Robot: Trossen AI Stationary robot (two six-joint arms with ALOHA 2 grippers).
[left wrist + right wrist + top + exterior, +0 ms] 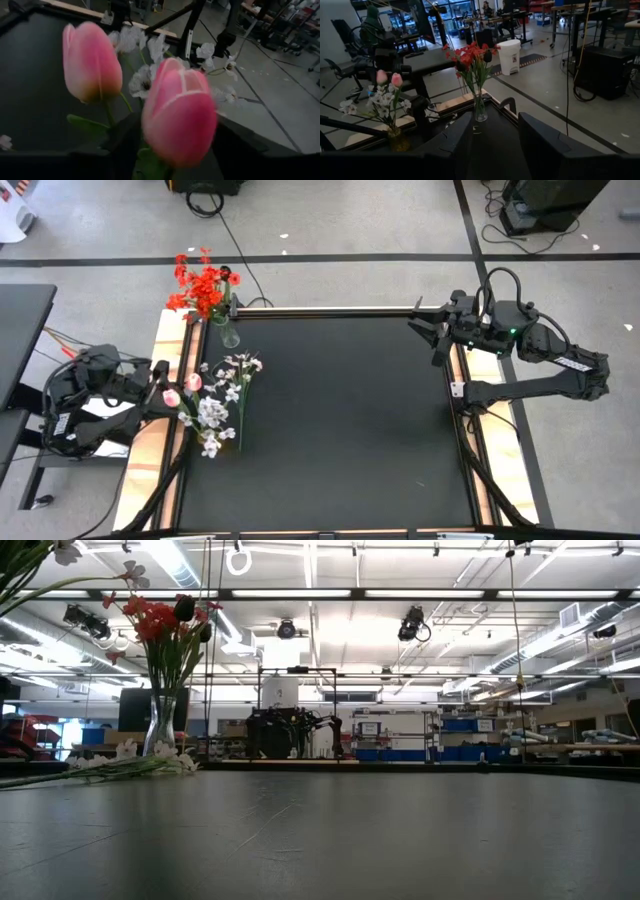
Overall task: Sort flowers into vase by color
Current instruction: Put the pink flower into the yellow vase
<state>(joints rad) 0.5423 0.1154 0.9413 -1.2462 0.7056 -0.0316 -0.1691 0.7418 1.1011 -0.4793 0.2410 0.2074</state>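
Two pale pink tulips [182,390] stand among white sprays [213,418] that rise from an amber vase [397,141] near the table's left edge. My left gripper [160,388] is open right beside them. In its wrist view one tulip bloom [180,120] fills the gap between the fingers and the other bloom [92,60] stands farther off. More white sprays [240,368] lie flat on the mat. Red sprays [205,285] stand in a clear glass vase [230,335] at the far left corner. My right gripper [425,330] waits open at the far right corner. My left gripper is open, level from the table's left, with the nearer tulip's stem [150,167] between its fingers just below the bloom. The bloom hides the stem and the finger pads, so I cannot tell whether either finger touches it.
The black mat [350,430] is bare from its middle to the right and near edges. Wooden boards [150,450] run along both sides and a metal rail [330,310] along the far edge. The lying white sprays [130,765] sit just right of the amber vase.
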